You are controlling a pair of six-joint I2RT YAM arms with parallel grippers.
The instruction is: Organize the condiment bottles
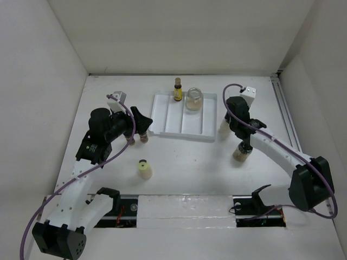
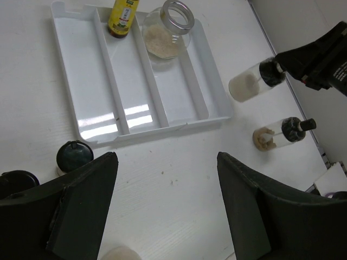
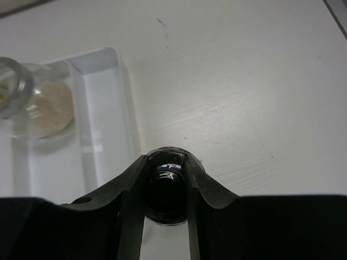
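White tabletop [image 1: 190,158], plain white walls on three sides. Right tool [image 3: 167,174] clenched on the black cap of a clear shaker [image 2: 250,85] with pale powder inside. Long axis vertical, cap up into the tool; resting on the tabletop or lifted, impossible to tell. Just left of that tool, white tray [image 1: 169,116] with four lanes. At the far end of the second lane from the left, yellow bottle [image 1: 177,91], upright. In the third lane beside it, wide glass jar [image 1: 194,99] of pale grains, upright. Behind the right tool, toward its base, second shaker [image 1: 242,153] with tan lumps inside, upright, black cap up. Left tool [image 2: 165,216] released, fingers [image 2: 81,211] spread wide, nothing between them. Close by its left finger, dark-capped shaker [image 2: 74,156] and twin shaker [image 2: 15,183], both standing. Back toward that tool's base, cream bottle [image 1: 143,169], upright, alone.
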